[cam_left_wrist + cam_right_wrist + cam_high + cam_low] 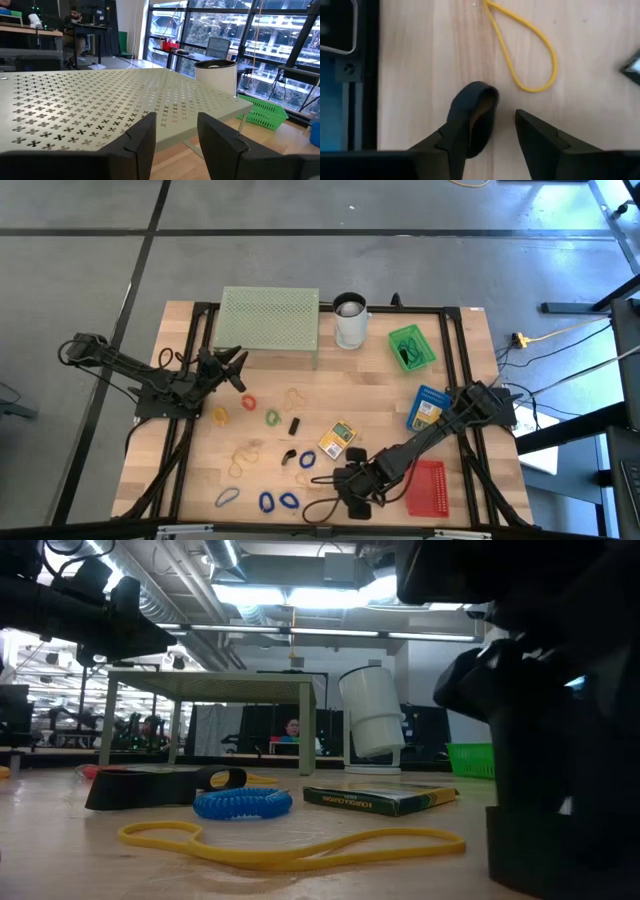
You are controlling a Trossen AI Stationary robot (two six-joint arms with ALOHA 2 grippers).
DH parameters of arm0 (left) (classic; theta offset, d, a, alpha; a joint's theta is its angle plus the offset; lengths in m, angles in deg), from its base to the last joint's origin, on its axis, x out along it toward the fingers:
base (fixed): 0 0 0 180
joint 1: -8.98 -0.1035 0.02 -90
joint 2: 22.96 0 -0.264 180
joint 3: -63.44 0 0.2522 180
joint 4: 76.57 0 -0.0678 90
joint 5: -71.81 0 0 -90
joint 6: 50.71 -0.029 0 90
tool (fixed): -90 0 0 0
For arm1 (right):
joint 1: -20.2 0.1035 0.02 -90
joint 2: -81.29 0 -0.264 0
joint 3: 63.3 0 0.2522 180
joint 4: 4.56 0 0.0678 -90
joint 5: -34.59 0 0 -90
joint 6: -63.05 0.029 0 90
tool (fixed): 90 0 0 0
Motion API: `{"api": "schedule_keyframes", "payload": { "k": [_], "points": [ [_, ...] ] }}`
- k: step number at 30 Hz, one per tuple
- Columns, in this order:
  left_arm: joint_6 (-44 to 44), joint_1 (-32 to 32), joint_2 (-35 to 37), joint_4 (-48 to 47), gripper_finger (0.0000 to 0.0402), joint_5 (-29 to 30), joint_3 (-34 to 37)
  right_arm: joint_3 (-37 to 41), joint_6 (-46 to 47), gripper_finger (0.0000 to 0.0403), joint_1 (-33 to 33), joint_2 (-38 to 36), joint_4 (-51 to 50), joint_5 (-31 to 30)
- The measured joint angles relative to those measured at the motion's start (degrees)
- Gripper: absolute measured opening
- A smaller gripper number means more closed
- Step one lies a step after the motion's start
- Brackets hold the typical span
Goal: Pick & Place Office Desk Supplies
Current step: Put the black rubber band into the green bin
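At the near edge of the bench (470, 330) the right claw (505, 107) is hanging low over the wood with its two fingers standing apart and a black strap loop at the left one, reaching between them. Just beyond its tips a yellow rubber band (532, 90) is lying flat in a long, narrow loop, not touching the fingers. This band is looking like a less likely next pick than the strap loop, and it is going to handle as a nearly weightless, limp thing. It is hugging the surface, so one finger would probably need to be pressing down on each side of a single strand, best at the rounded end nearest the claw, where the loop is bending. Once lifted it would be dangling and stretching rather than holding its shape. A little farther in, blue rubber bands (267, 501) are lying loose along the same edge, equally soft. Toward the middle a yellow card pack (337, 439) is sitting flat; being stiff and boxy, it is offering its long edges for a squeeze. The black strap loop (294, 425) is resting close by, soft and small, and likely to be slipping unless caught across its body. Red (247, 402) and green (272, 417) bands are lying scattered beyond that. Farther back the left claw (176, 120) is waiting, also parted and empty, held above the bench just in front of the pale green mesh stand (268, 320). A white cup (350, 320) is standing beside the stand at the far edge.
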Motion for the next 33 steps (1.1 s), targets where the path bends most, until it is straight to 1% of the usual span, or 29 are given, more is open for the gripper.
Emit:
{"api": "schedule_keyframes", "payload": {
  "k": [4,9,10,12,15,18,21,25,29,33],
  "points": [
    [0.0,0.0,0.02,0.02,0.0139,0.0,0.0,0.0,-0.19,0.0113,0.59,0.0,0.04,0.37],
    [0.0,0.0,0.02,0.02,0.0139,0.02,0.0,0.0,-0.19,0.0026,0.82,0.0,0.17,0.64],
    [0.0,0.02,0.02,0.02,0.0139,0.02,0.0,0.02,-0.19,0.0013,0.82,0.0,0.15,0.68],
    [0.0,0.0,0.02,0.02,0.0139,0.0,0.0,0.04,0.34,0.0011,0.82,0.0,0.46,0.58],
    [0.0,0.01,0.02,0.02,0.0139,0.01,0.0,0.05,3.7,0.002,0.41,-0.06,3.2,-2.56],
    [0.0,0.02,0.02,0.02,0.0139,0.0,0.0,-2.01,3.87,0.0009,-1.14,-0.53,3.71,-4.59],
    [0.0,0.02,0.01,0.02,0.0139,0.01,0.0,-5.32,1.16,0.0007,-3.22,-1.49,3.51,-5.3],
    [0.0,0.01,0.0,0.0,0.0139,0.0,0.0,-10.18,-2.25,0.0007,-6.05,-2.1,2.44,-10.29],
    [0.0,0.02,0.0,-0.15,0.0139,0.0,0.02,-15.47,-10.01,0.0004,-9.24,-2.4,0.53,-16.24],
    [0.0,0.0,0.02,-0.09,0.0139,0.01,0.02,-18.32,-18.03,0.0007,-11.98,-3.06,-3.15,-21.24]
  ]
}}
